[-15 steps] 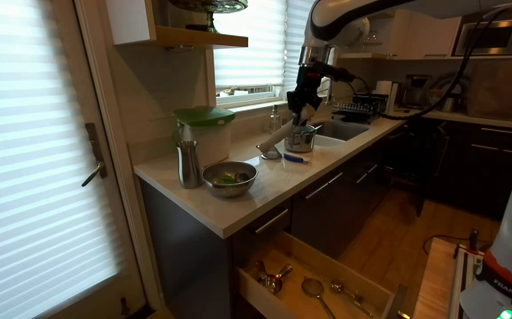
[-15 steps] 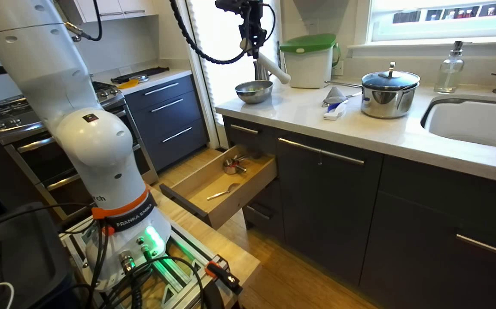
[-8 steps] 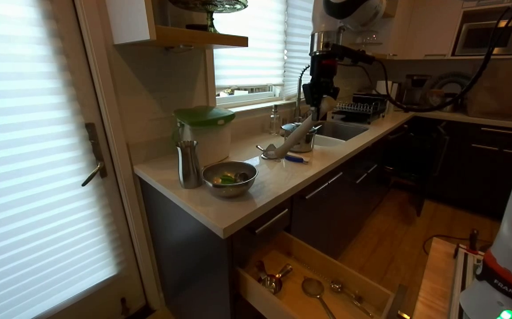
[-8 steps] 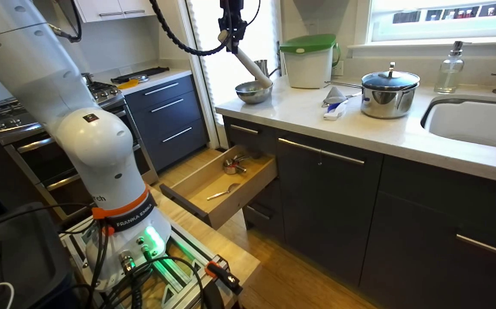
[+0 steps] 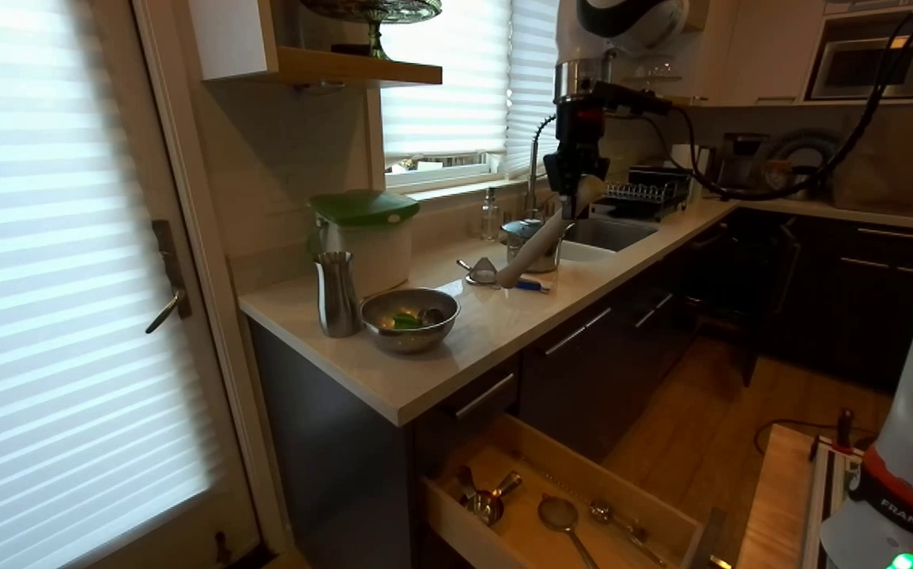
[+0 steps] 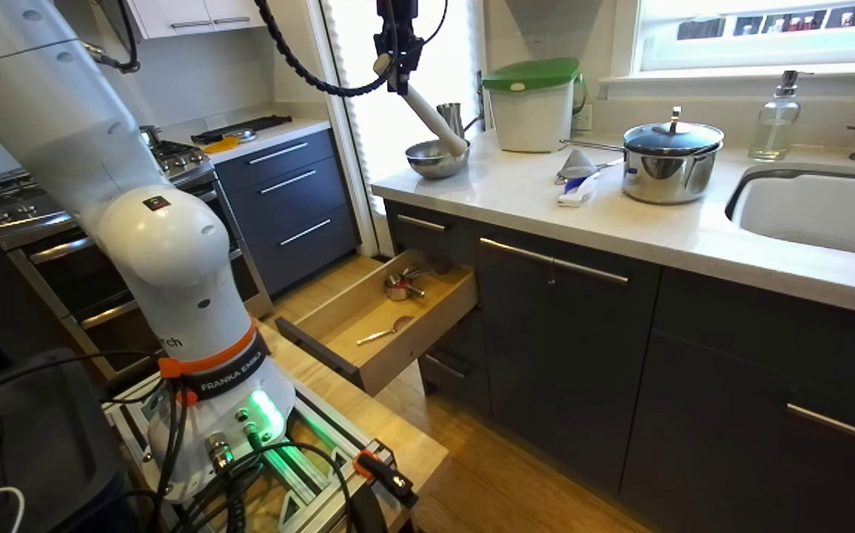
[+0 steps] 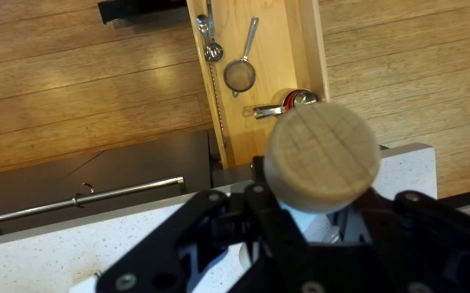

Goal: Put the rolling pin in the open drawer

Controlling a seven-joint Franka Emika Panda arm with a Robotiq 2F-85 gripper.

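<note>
In an exterior view, the rolling pin [image 6: 433, 116], clamped between the fingers [image 6: 398, 81], has been shifted left and tipped steeper; lowering into the open drawer [image 6: 427, 329] is seemingly still needed.

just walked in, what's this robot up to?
The robot's gripper holds a rolling pin near its upper end, tilted in the air. The open drawer, lower down, has a small strainer and measuring cups inside. The pin isn't in there yet; that's presumably the next stop.

The arm [image 6: 164, 237] bears "FRANKA EMIKA" on its black band [image 6: 233, 371], "rch" above.
</note>
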